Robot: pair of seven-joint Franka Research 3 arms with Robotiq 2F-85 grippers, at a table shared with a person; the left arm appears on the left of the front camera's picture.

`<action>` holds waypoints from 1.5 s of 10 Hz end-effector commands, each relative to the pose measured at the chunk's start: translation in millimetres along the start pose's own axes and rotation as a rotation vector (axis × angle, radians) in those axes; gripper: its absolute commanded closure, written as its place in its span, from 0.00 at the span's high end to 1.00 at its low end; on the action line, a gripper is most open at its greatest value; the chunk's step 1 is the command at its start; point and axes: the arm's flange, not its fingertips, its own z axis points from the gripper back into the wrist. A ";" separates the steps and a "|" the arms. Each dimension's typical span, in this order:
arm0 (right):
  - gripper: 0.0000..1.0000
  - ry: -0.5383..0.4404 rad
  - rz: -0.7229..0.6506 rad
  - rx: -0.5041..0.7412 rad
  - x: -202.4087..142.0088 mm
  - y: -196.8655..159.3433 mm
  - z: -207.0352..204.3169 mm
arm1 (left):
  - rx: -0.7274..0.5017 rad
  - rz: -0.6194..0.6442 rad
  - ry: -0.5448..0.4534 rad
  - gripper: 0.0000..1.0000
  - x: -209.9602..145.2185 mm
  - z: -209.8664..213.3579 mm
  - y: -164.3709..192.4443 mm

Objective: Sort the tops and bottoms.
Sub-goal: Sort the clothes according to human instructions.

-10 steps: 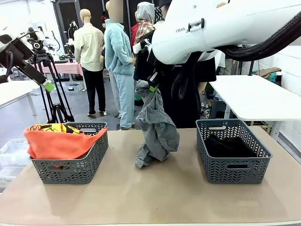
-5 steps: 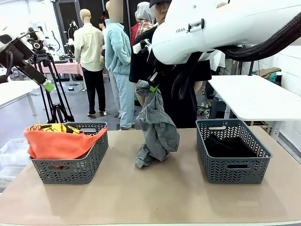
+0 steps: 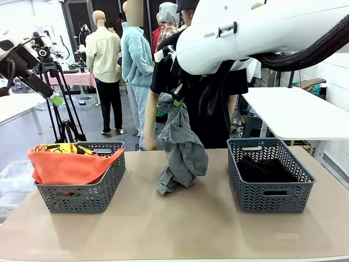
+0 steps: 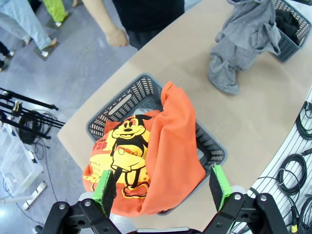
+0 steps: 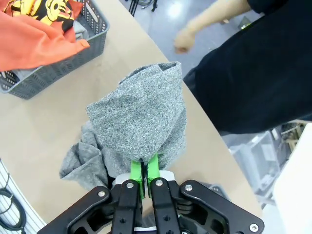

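My right gripper (image 3: 175, 99) (image 5: 144, 171) is shut on the top edge of a mottled grey top (image 3: 182, 147) (image 5: 141, 117). The top hangs over the middle of the table, its lower end resting on the tabletop. An orange T-shirt (image 3: 71, 165) (image 4: 165, 156) with a yellow cartoon print is draped over the left grey basket (image 3: 95, 196). High above that basket my left gripper (image 4: 162, 190) (image 3: 54, 99) stands open with nothing in it. A black cloth (image 3: 267, 169) lies in the right grey basket (image 3: 270, 196).
A person in a black shirt stands at the far side, one hand (image 3: 150, 144) (image 5: 183, 39) hanging at the table's far edge, just left of the hanging top. Bare tabletop (image 3: 174, 229) stretches between the baskets and along the front. A tripod (image 3: 62, 120) stands off the table at the left.
The person's arm has come down, and the hand is now at the far table edge. Both arms and the hanging grey top have stayed put.
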 end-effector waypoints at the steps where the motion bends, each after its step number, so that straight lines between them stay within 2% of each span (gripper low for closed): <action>1: 0.00 0.013 -0.013 -0.016 0.0 1.0 3.6 | 0.011 -0.003 -0.002 1.00 -1.5 -0.8 -1.2; 15: 0.00 0.013 -0.013 -0.016 0.0 1.0 3.6 | 0.011 -0.003 -0.002 1.00 -1.5 -0.8 -1.2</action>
